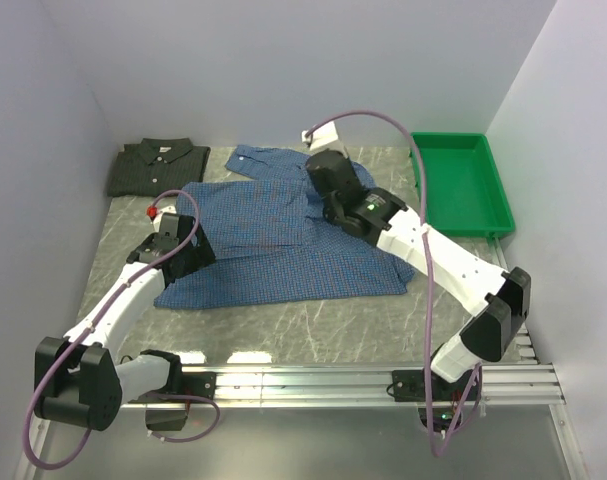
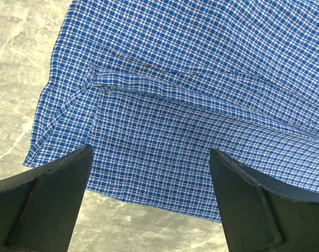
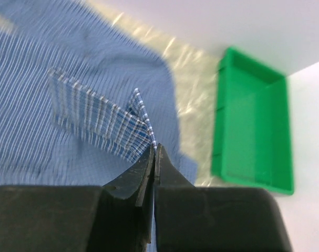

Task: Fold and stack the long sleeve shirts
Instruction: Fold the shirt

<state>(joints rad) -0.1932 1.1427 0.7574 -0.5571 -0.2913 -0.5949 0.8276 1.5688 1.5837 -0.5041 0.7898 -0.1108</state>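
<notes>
Between the spread fingers of the left gripper [image 2: 150, 152], as its wrist view shows, lies a hem corner of the blue shirt [image 1: 283, 240], with a seam ridge crossing the cloth just ahead of the fingertips. The jaws stand wide apart and hold nothing; whether they touch the cloth cannot be told. The right gripper [image 3: 155, 151], over the far part of the same shirt, has its fingers pressed together on a raised fold of the blue check cloth, which stands up from the fabric spread flat beneath it. To the right of that gripper, well apart, sits the green tray [image 3: 254, 121]. Beyond the left gripper, at the far left corner of the table [image 1: 313, 325], the dark green-grey shirt [image 1: 158, 165] lies folded with its collar showing, just beside the blue shirt.
</notes>
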